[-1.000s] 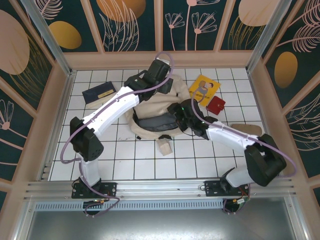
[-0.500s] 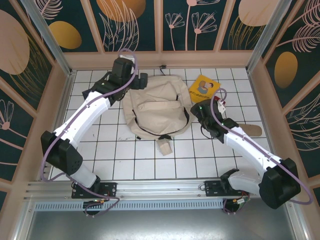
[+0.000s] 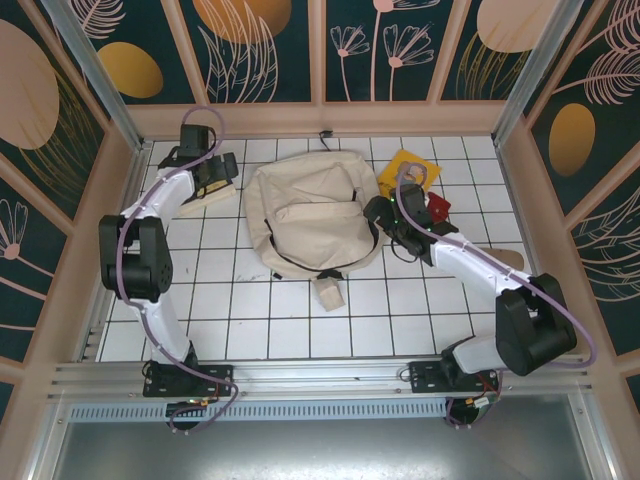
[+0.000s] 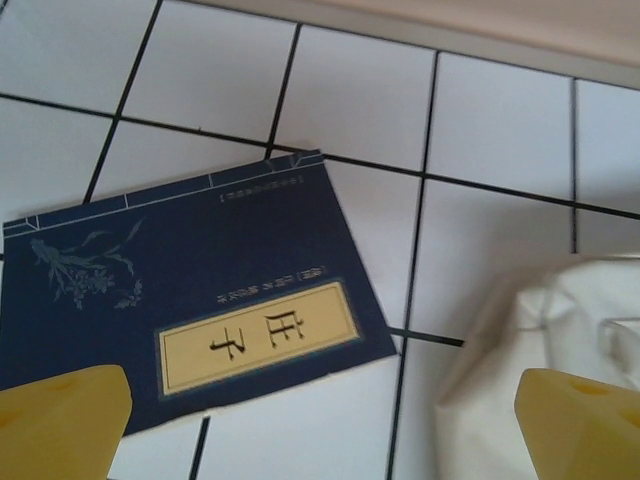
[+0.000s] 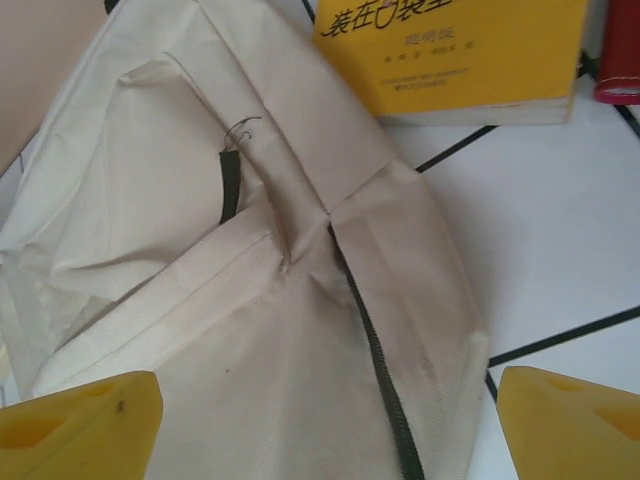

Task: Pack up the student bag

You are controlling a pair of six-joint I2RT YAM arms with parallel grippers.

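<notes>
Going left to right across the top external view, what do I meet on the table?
left claw → beige backpack → yellow book → red wallet

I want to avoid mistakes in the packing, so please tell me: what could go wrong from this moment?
1. The blue book lies flat on the tiles, so the open left end effector may push it along instead of gripping it.
2. The open right end effector hangs over the edge of the student bag, beside the yellow book. It might pinch fabric rather than the book.
</notes>
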